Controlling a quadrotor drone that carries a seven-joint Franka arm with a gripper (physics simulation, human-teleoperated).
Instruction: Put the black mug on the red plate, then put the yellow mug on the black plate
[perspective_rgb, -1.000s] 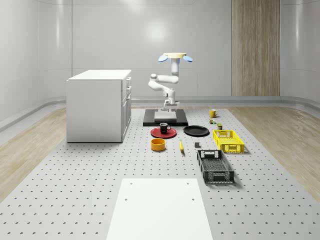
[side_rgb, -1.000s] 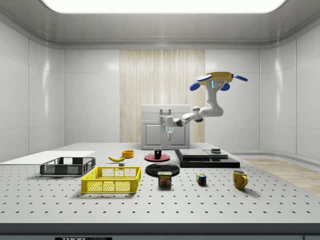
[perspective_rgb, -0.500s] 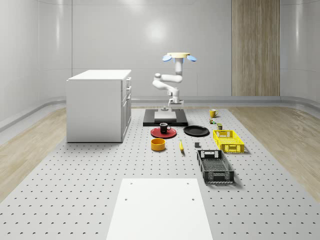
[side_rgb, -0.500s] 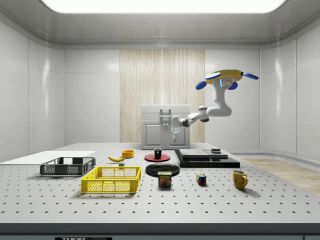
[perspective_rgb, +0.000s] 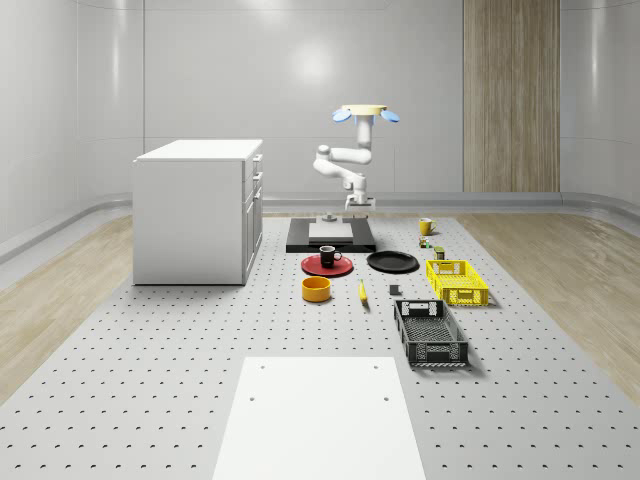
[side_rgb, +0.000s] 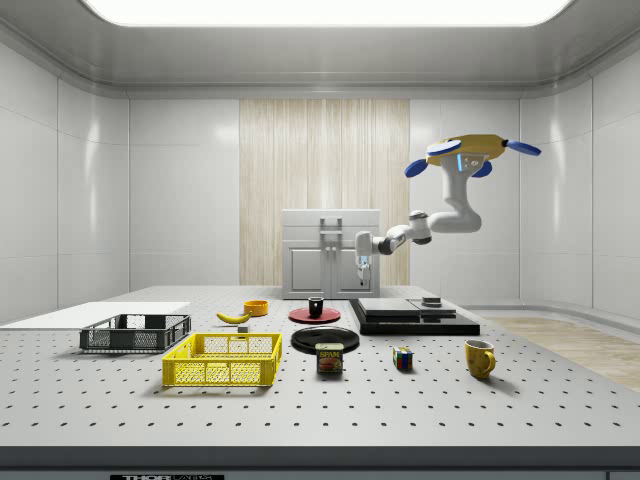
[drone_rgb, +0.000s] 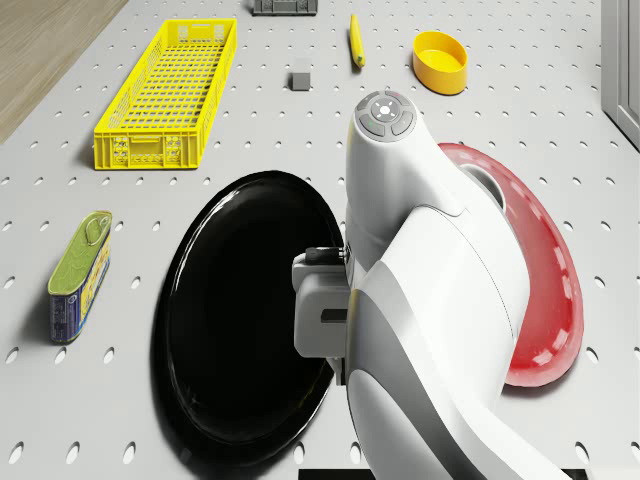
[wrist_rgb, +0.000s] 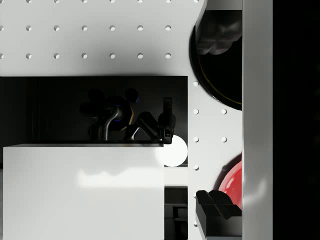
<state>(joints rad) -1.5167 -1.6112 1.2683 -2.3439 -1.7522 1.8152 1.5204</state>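
The drone (side_rgb: 470, 152) hovers above the flat black platform (perspective_rgb: 331, 236), claw (side_rgb: 363, 268) spread apart and empty, glossy black mug (perspective_rgb: 328, 256) sitting on the round red plate (perspective_rgb: 327, 266).

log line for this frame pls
phase: mug 1 placed | black mug on red plate | yellow mug on table | drone hovering | gripper empty above black platform
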